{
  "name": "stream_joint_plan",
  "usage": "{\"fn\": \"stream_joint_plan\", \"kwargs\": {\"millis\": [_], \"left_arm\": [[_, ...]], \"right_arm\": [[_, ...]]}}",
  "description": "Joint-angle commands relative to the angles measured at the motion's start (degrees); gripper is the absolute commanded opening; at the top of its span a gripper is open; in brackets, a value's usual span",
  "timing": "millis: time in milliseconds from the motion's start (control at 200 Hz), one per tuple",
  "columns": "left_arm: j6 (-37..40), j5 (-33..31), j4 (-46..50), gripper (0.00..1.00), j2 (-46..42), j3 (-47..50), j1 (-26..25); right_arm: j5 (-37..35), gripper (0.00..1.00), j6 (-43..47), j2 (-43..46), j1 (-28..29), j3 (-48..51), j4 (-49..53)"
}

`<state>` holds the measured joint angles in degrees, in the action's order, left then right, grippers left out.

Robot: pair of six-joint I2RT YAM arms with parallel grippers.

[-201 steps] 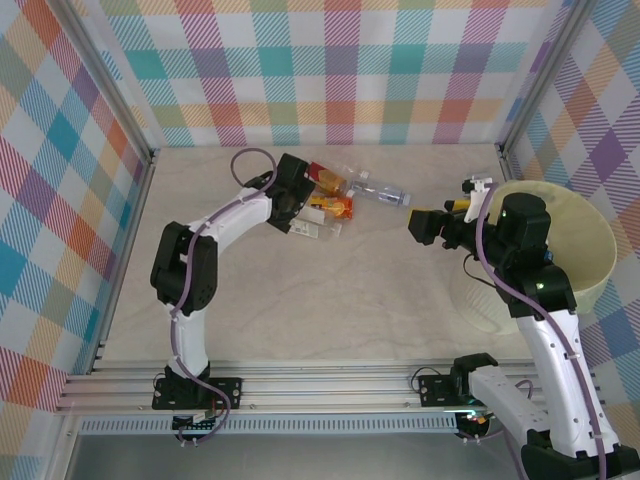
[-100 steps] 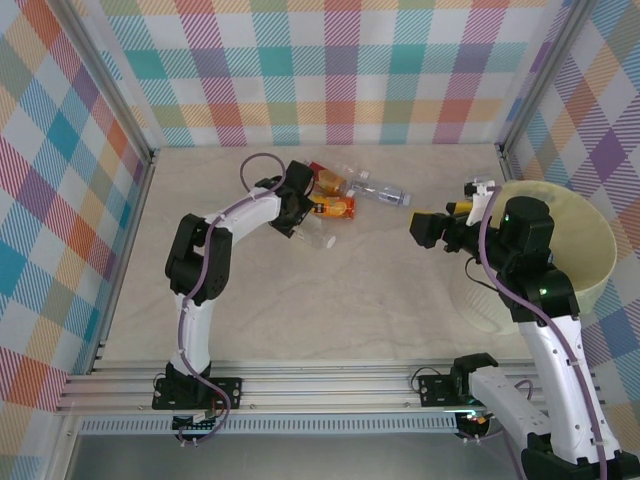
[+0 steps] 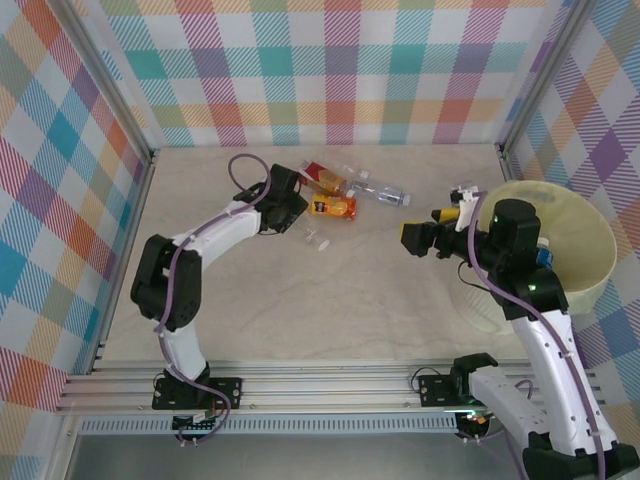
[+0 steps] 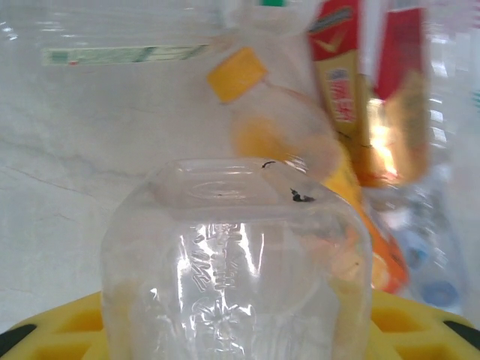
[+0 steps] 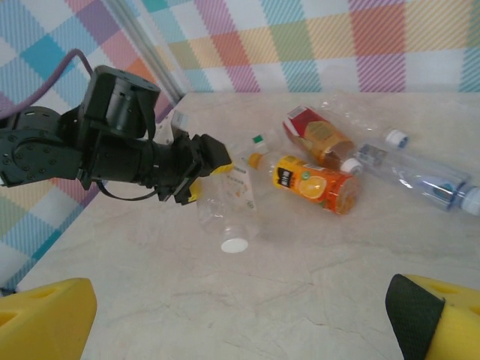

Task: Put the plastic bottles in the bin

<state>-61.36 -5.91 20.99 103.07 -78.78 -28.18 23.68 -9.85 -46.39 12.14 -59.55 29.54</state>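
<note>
My left gripper (image 3: pixel 292 212) is shut on the base end of a clear plastic bottle (image 3: pixel 312 232) whose white cap (image 5: pixel 234 244) points away from it, toward the near side. In the left wrist view that bottle's base (image 4: pixel 236 262) sits between the yellow fingers (image 4: pixel 52 330). Just beyond lie an orange-label bottle (image 3: pixel 335 207), a red-label bottle (image 3: pixel 325 178) and a clear blue-label bottle (image 3: pixel 385 192). My right gripper (image 3: pixel 418 238) hangs open over the table right of the pile, with nothing between its fingers (image 5: pixel 45 315). The pale yellow bin (image 3: pixel 590 250) stands at the far right.
Checked walls close in the back and both sides of the table. The right arm's upper link reaches across the bin's left rim. Bare marble-look tabletop (image 3: pixel 330 310) stretches between the pile and the near rail.
The left gripper has shut on the clear bottle and drawn it slightly out of the pile. The right gripper has drifted a little left, still open.
</note>
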Motion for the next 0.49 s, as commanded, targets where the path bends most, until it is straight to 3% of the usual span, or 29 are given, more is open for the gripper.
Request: {"fn": "stream_joint_plan", "kwargs": {"millis": [0, 150, 280, 490], "left_arm": [[6.47, 5.41, -10.13, 0.37, -6.84, 3.06, -1.10], [9.32, 9.59, -12.38, 0.37, -12.30, 3.80, -2.24], [8.32, 10.14, -8.90, 0.37, -14.67, 1.26, -3.39], [3.90, 5.38, 3.03, 0.38, -15.97, -4.93, -5.80]], "right_arm": [[3.77, 1.00, 0.36, -1.20, 1.65, 0.42, -4.98], [1.52, 1.00, 1.15, -3.29, 5.12, 0.48, -6.13], [-1.60, 1.00, 5.17, -4.42, 9.76, 1.83, -10.03], [-14.32, 1.00, 23.46, -8.50, 21.81, 5.50, -20.91]]}}
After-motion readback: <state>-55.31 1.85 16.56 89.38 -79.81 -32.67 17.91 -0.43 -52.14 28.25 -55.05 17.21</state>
